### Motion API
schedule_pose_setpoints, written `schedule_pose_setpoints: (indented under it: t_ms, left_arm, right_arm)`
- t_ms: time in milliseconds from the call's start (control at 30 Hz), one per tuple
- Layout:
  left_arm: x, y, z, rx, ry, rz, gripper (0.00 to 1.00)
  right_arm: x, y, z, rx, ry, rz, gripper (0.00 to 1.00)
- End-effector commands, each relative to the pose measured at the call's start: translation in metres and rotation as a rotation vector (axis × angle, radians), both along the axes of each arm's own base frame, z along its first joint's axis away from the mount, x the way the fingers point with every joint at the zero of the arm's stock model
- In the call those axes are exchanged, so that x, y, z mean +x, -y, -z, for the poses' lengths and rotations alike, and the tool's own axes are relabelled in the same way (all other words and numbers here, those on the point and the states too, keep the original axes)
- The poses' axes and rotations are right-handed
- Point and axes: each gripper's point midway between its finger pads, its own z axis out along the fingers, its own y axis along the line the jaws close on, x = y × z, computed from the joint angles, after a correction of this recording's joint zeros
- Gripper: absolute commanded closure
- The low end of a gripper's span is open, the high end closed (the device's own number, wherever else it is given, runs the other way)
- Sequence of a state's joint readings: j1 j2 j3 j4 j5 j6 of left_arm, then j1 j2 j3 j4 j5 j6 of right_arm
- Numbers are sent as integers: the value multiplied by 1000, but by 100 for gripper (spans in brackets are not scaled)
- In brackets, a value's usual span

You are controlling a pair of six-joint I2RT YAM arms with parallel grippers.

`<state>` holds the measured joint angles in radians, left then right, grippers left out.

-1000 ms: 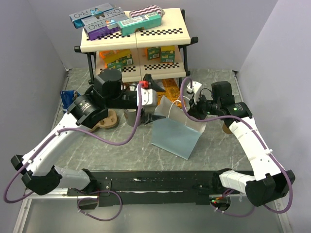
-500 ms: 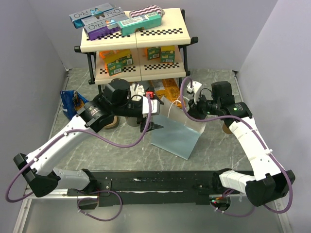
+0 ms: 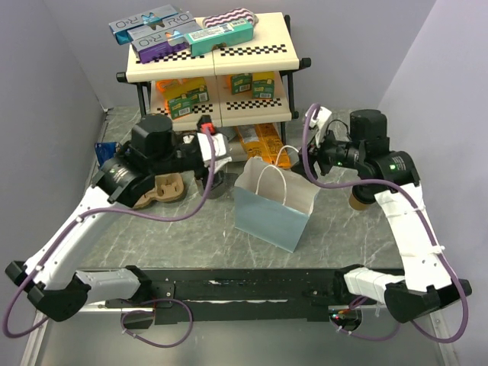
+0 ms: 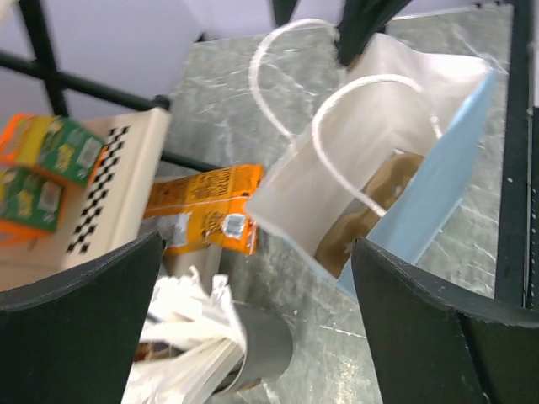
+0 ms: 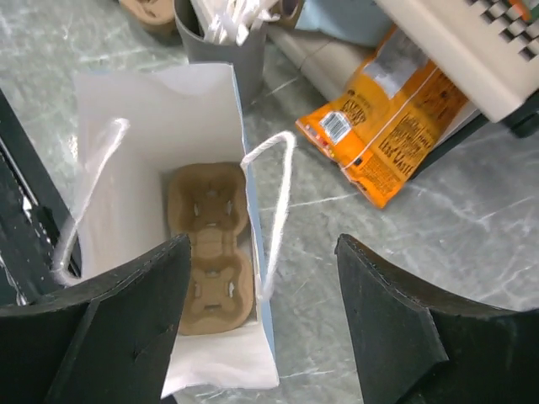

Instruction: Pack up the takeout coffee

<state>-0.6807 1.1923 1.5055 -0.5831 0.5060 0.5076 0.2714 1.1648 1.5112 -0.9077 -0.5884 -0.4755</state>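
**Item 1. Takeout coffee** (image 3: 357, 200): a tan cup. We find it standing on the surface (image 3: 335, 229) at the right middle of the top view, largely hidden behind the right forearm. It is outside the bag and apart from it. We cannot make out its lid.

**Item 2. Paper bag** (image 3: 271, 206): pale blue outside and white inside, with two white cord handles. It stands upright at frame centre, mouth upward.

**Item 3. Cup carrier** (image 5: 206, 252): brown moulded pulp, lying flat on the floor of the bag.

**Item 4. Second carrier** (image 3: 164, 188): same make. It lies on the surface at left centre, partly under the left arm.

**Item 5. Grey cup** (image 4: 253, 345): holds white sticks. It stands between the second carrier and the bag, near the bag's left side.

**Item 6. Orange packet** (image 5: 392, 126): lies on the rack's bottom shelf, its front end hanging over the edge toward the bag.

**Item 7. Shelf rack** (image 3: 213, 53): cream shelves on a black frame at upper centre, with boxes (image 3: 183, 30) on top.

**Item 8. Left hand** (image 4: 257, 248): we note its fingers spread wide, grasping nothing. It sits left of the bag, above the grey cup.

**Item 9. Right hand** (image 5: 261, 244): fingers are likewise spread wide and grasp nothing. Its own view looks down into the bag.
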Motion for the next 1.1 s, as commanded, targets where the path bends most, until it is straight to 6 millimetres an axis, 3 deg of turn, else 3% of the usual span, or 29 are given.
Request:
schedule_pose_setpoints:
  t_ms: [0, 167, 233, 433, 633, 700, 733, 800, 967, 1067]
  left_arm:
    - [6, -19, -20, -76, -22, -81, 1]
    - [16, -24, -18, -126, -75, -130, 1]
    - [16, -22, -15, -139, -93, -122, 1]
    - [15, -20, -8, -147, -113, -106, 1]
    - [22, -24, 6, -161, -165, -155, 1]
    - [23, -23, 12, -159, -187, -162, 1]
    - [24, -24, 13, -159, -191, -170, 1]
    - [26, -23, 13, -167, -203, -175, 1]
    - [13, -8, 9, -146, -230, -38, 1]
    - [-12, 2, 9, -82, -175, 171, 3]
  right_arm:
    - [-1, 22, -8, 36, -45, 96, 24]
    - [35, 84, 7, 40, -123, 408, 28]
    - [46, 123, 22, -23, -149, 569, 30]
    - [40, 167, 82, -121, -316, 695, 31]
    - [36, 176, 123, -156, -392, 745, 21]
    - [35, 183, 131, -162, -413, 793, 18]
    - [33, 185, 138, -166, -430, 806, 12]
    - [34, 182, 139, -142, -443, 801, 11]
    - [29, 148, 115, -16, -440, 653, 8]
    - [22, 121, 76, 84, -350, 494, 12]
